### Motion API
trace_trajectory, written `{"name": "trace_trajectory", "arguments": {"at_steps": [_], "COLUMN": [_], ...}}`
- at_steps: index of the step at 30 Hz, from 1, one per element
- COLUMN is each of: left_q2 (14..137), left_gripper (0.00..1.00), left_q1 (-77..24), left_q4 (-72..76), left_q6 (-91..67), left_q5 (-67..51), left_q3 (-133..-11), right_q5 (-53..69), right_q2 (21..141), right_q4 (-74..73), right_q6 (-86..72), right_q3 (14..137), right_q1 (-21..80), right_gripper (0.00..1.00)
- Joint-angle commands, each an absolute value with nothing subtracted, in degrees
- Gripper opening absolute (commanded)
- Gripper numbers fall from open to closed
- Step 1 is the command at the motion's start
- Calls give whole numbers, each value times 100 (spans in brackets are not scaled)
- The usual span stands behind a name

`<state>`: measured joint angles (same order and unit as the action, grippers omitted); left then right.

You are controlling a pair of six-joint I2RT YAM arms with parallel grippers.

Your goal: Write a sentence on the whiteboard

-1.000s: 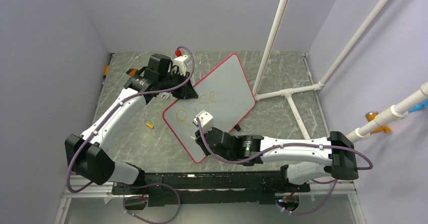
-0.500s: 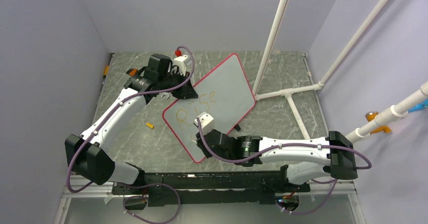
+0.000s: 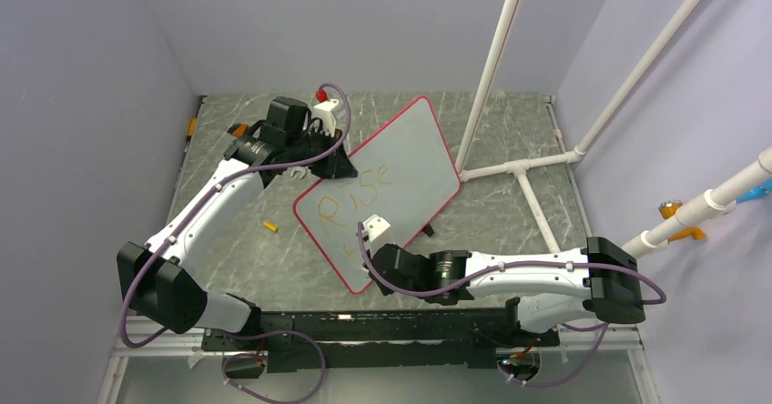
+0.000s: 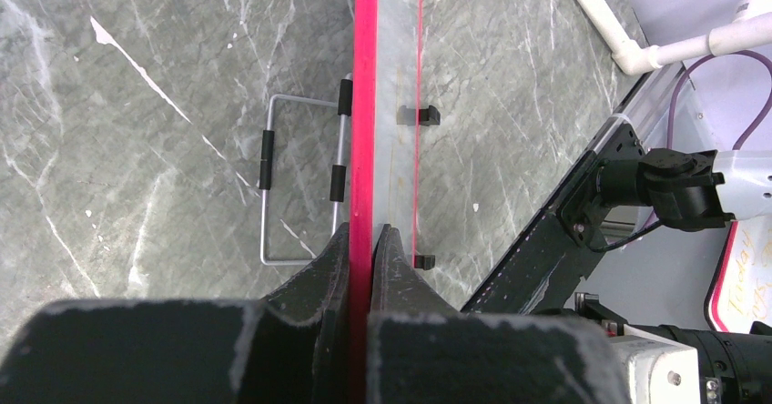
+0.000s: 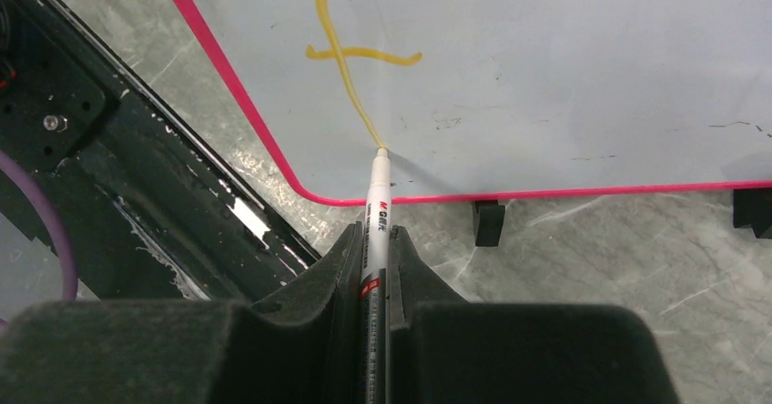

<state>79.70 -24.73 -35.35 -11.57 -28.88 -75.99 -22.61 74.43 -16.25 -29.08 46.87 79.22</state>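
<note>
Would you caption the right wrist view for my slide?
Right hand holds marker tip on whiteboard, at end of orange stroke.

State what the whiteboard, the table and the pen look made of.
Whiteboard: smooth, faintly glossy pale sheet, likely coated board or plastic, with a pink plastic-looking rim. Table: grey with white veins, marble or a marble-print laminate; cannot tell which. Pen: white printed barrel, probably plastic.

The top view looks steeply down from behind the arm bases [image 3: 364,327] over the whole counter [image 3: 519,131]. The left wrist camera, close behind the left claw [image 4: 364,233], sights edge-on along the whiteboard [image 4: 366,58]. The right wrist camera looks along the marker [image 5: 379,190] in the right claw [image 5: 378,233] at the board's face, shared by all three.
</note>
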Motion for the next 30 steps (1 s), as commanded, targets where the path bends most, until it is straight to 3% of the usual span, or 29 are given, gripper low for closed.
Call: {"name": "trace_trajectory", "arguments": {"at_steps": [1, 30], "left_q2": [8038, 7990], "left_gripper": [0, 0], "left_q1": [-2355, -2355], "left_q4": [-3329, -3334], "left_q6": [-501, -492], "left_q5": [-896, -896], "left_q3": [-7504, -7510], "right_q5": [-2517, -3322], "right_q2": [7418, 7059], "right_q4": [-1486, -1336], "right_q6": [-3040, -2482], "right_q3": [4657, 5311], "right_q1": [7875, 7861], "right_gripper": [0, 0]}}
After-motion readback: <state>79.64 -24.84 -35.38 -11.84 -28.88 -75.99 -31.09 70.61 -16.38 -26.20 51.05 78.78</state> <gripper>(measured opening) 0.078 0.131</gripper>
